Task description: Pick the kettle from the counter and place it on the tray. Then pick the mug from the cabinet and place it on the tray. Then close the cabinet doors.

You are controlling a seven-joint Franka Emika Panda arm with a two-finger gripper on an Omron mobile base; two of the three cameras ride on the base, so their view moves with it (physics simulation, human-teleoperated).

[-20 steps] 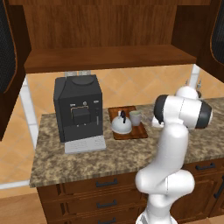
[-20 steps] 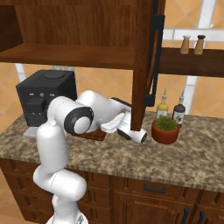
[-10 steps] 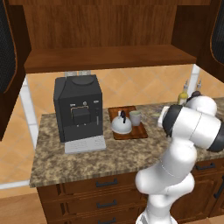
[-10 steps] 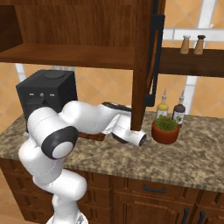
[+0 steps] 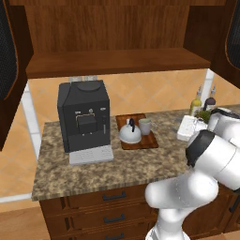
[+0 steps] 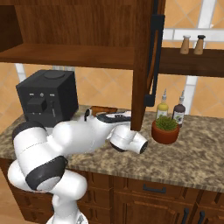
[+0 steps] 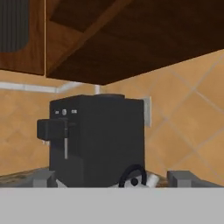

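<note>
The silver-white kettle (image 5: 129,134) and the pale mug (image 5: 145,126) both stand on the reddish-brown tray (image 5: 152,140), on the granite counter (image 5: 93,168). My gripper (image 5: 183,128) hovers low over the counter, right of the tray, and points left at them. In the hand view the gripper (image 7: 113,178) is open and empty, with the kettle's black handle (image 7: 131,174) between the wide-set fingertips (image 7: 43,177). The cabinet (image 5: 117,63) stands open. Its left door (image 5: 9,51) and right door (image 5: 233,33) are swung out; the right door (image 6: 142,65) shows edge-on.
A big black coffee machine (image 5: 84,122) stands left of the tray. A potted plant (image 6: 165,129) and two bottles (image 6: 162,105) sit at the counter's right, under a shelf with two shakers (image 6: 192,43). My arm's elbow (image 5: 211,154) bulks over the counter's right front.
My arm has folded down and swung right in the left base view, with the elbow dropping low. The gripper has stayed open; kettle, mug and tray have not moved.
</note>
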